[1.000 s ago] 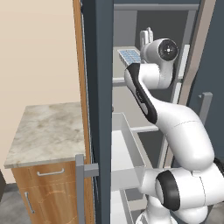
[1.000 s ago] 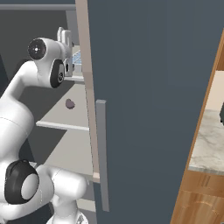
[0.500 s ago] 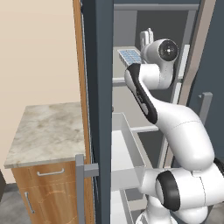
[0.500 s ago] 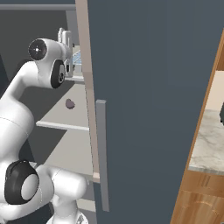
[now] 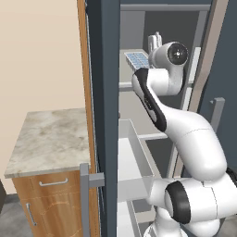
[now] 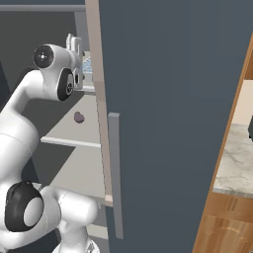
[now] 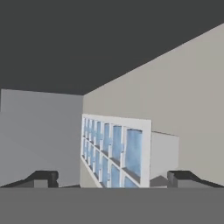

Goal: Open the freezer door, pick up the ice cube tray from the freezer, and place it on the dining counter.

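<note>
Ice tray (image 7: 114, 151) is sitting on an upper freezer shelf (image 5: 132, 84), its near end cut off, right ahead of the wide-open fingers (image 7: 41, 178).

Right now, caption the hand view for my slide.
Open gripper lined up on the ice cube tray lying on a grey freezer shelf.

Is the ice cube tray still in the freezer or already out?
Still in: the ice cube tray lies on a freezer shelf, ahead of the open gripper's fingertips, not gripped.
</note>
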Available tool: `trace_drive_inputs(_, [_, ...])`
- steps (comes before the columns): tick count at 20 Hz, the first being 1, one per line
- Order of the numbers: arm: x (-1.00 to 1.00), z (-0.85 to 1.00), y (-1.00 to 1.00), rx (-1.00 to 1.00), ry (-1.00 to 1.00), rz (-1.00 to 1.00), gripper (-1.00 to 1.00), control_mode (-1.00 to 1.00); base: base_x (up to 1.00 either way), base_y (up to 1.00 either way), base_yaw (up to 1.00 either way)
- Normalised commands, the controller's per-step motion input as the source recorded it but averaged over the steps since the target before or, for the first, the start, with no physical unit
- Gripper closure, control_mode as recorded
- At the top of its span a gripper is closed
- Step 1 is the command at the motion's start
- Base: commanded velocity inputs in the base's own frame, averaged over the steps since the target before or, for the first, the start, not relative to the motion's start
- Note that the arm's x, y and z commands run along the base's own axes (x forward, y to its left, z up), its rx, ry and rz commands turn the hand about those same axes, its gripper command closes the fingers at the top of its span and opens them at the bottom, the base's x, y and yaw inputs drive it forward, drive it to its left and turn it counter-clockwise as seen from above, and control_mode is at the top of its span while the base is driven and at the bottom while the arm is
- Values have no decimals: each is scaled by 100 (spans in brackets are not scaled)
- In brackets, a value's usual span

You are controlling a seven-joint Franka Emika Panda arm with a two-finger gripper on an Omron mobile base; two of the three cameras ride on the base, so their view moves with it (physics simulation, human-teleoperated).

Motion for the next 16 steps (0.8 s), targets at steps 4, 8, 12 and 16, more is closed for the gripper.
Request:
trace_drive_inputs(4, [0,-12,0,0,4,0,-100,-100,0,0,0])
trace_drive_inputs(8, [4,-13,0,0,3,0,-100,-100,0,0,0])
trace_drive_inputs(12, [5,-13,0,0,2,0,-100,-100,0,0,0])
trace_drive_inputs(16, [0,-12,0,0,2,0,-100,-100,0,0,0])
